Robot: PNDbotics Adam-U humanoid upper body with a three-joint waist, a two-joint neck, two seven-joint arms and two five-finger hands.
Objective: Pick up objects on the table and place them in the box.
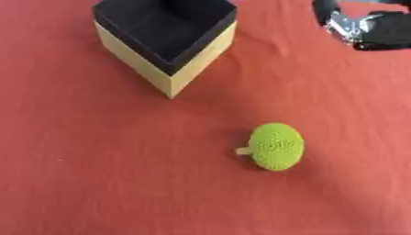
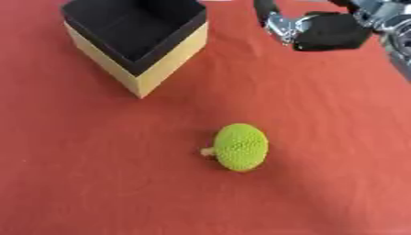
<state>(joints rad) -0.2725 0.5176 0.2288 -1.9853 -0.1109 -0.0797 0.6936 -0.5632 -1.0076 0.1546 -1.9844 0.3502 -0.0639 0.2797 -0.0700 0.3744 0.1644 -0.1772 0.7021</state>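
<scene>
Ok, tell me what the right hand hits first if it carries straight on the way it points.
Probably nothing: the right hand seems to point leftward, above the box. Depth is unclear.

A red cloth-covered table point(image 2: 88, 174) is filling the frame. A green, bumpy oval object point(image 2: 240, 147) with a short pale stub on its left side is lying near the middle, well apart from everything else. An open box point(image 2: 152, 73) with tan outer walls and a black lining is sitting at the upper left, one corner pointing toward the viewer. The robot's right hand point(image 2: 325, 31), black with silver parts, is hovering at the upper right, beside the box and holding nothing.
</scene>
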